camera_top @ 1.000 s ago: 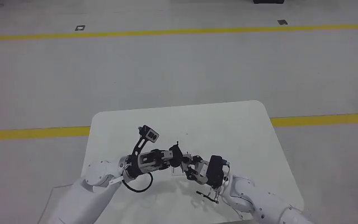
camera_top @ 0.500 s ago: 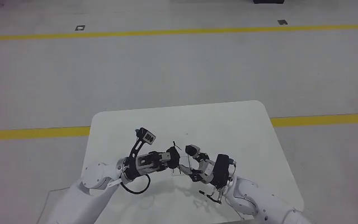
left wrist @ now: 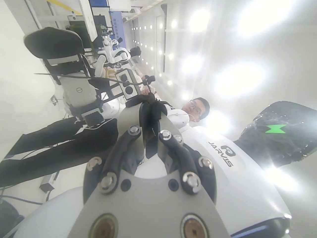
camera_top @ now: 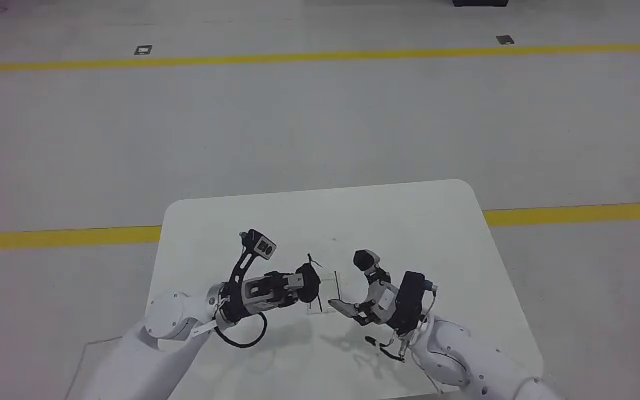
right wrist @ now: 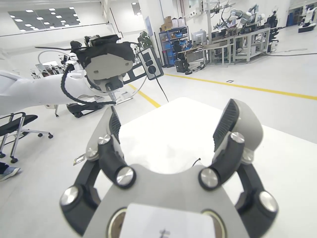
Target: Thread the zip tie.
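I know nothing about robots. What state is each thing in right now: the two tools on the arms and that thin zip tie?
left tool: shut, pinching the zip tie.
right tool: open wide, holding nothing, above the table.
zip tie: held in the left tool, one thin end sticking out free; whether it is threaded cannot be told.

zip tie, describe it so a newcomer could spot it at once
Above the white table, find the left gripper, its black-wrapped tips shut. The zip tie is the thin dark strip poking straight out of those tips; unlike the thick braided cable looping under that wrist, it is straight and needle-slim.
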